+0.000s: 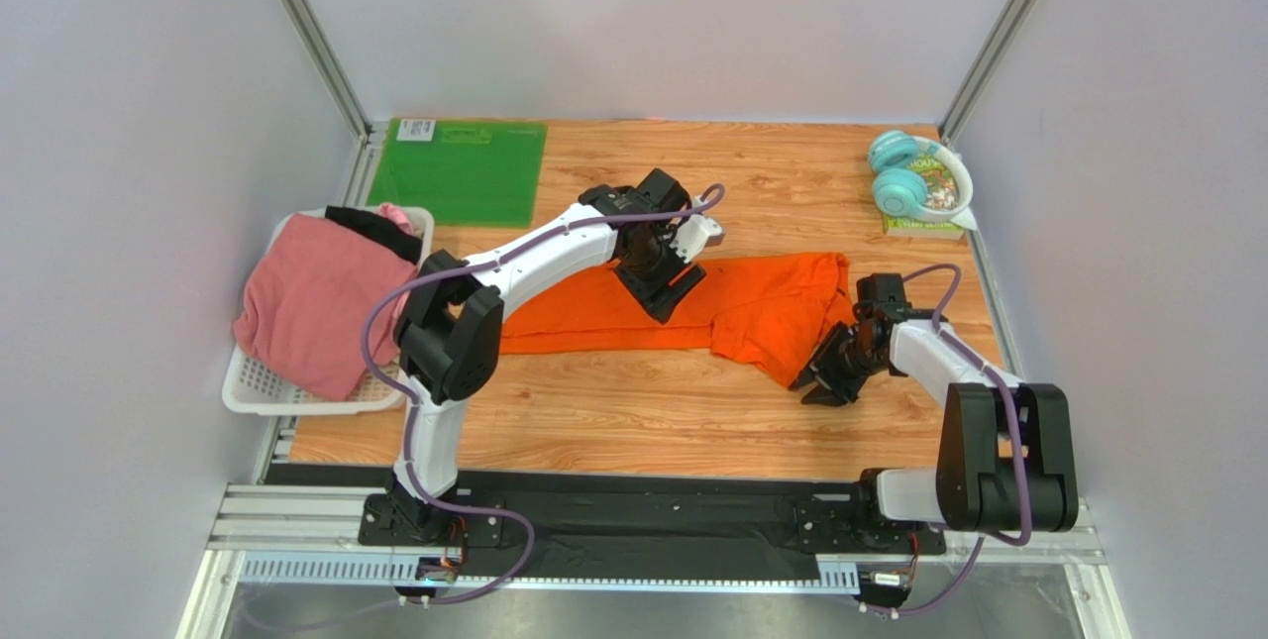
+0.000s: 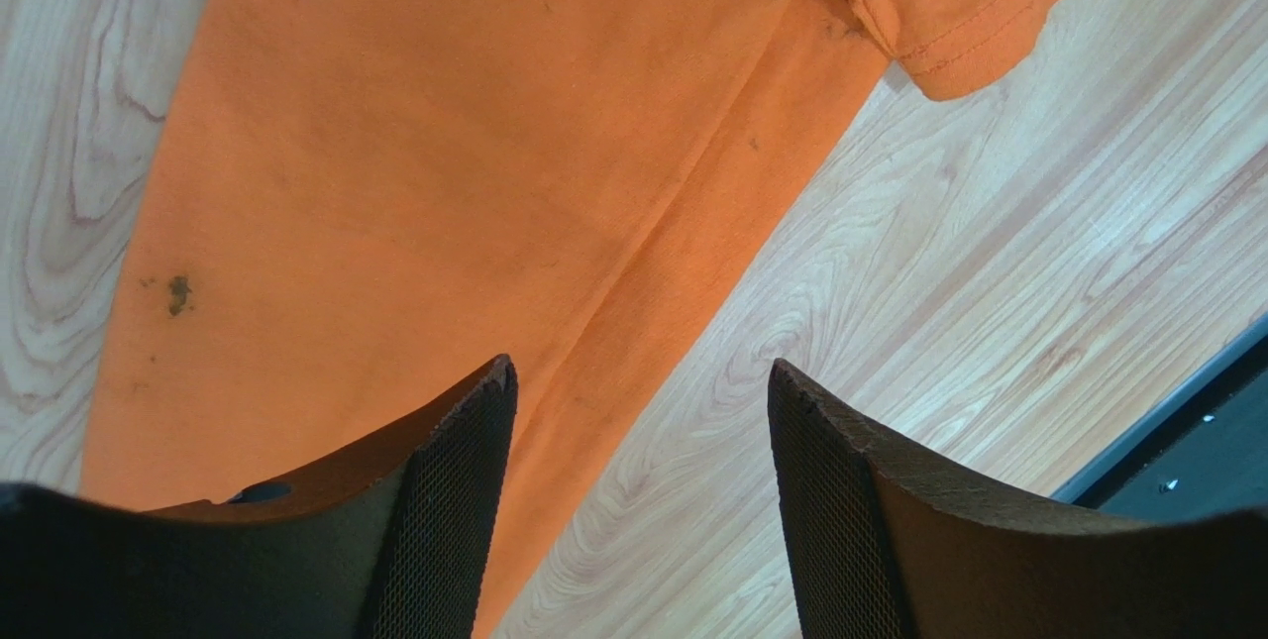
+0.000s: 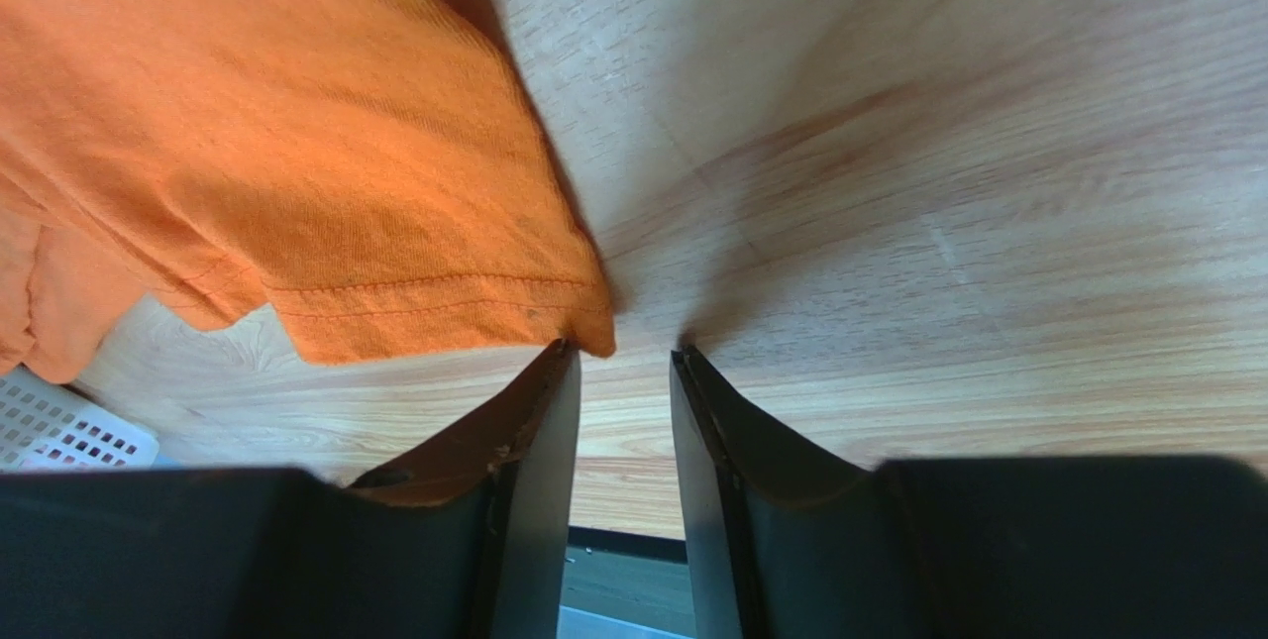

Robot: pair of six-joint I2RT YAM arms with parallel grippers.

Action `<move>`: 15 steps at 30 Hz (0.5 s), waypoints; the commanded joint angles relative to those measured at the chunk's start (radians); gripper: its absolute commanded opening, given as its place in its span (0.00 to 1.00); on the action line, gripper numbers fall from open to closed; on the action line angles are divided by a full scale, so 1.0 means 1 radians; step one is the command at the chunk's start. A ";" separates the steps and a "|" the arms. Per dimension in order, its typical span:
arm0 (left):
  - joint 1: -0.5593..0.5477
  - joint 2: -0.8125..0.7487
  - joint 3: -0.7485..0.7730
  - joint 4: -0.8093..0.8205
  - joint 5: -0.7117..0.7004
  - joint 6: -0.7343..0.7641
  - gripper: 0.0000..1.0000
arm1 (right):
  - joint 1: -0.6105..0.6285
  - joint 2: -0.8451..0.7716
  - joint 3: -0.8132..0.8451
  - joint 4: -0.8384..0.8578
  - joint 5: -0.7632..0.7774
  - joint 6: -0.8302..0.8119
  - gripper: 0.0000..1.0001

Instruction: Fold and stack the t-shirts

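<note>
The left gripper [image 2: 640, 372] hangs partly open over the orange shirt [image 1: 774, 305], which lies spread on the table [image 1: 670, 424]. The right gripper [image 3: 622, 354], jaws narrowly apart, holds nothing, with the shirt's hem corner just beside one fingertip.

Bare tabletop [image 1: 655, 416] nearside of orange t-shirt [image 1: 774, 305]; basket [image 1: 261, 384] blocks left edge; headphones [image 1: 898, 193] far-right corner.

Left arm [image 1: 521, 260] — stretched forward, elbow bent; left gripper [image 2: 640, 379] pointing down, jaws standing partly apart.
Right arm [image 1: 938, 357] — held low, angled inward; right gripper [image 3: 622, 354] jaws narrowly parted.
</note>
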State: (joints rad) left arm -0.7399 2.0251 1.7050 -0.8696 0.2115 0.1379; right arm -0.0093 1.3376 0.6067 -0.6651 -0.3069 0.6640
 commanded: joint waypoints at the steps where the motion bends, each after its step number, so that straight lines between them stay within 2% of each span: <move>1: -0.007 -0.080 0.010 -0.006 -0.015 0.008 0.70 | 0.003 0.026 -0.012 0.053 0.026 0.011 0.34; 10: 0.005 -0.151 -0.093 0.034 -0.055 0.032 0.70 | 0.003 0.055 0.034 0.059 0.022 -0.001 0.30; 15: 0.065 -0.132 -0.088 0.026 -0.020 0.020 0.70 | 0.003 0.063 0.044 0.050 0.038 -0.012 0.26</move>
State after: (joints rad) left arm -0.7223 1.9133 1.6169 -0.8616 0.1757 0.1547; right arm -0.0093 1.3849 0.6281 -0.6521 -0.3302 0.6674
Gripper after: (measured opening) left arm 0.702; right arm 0.276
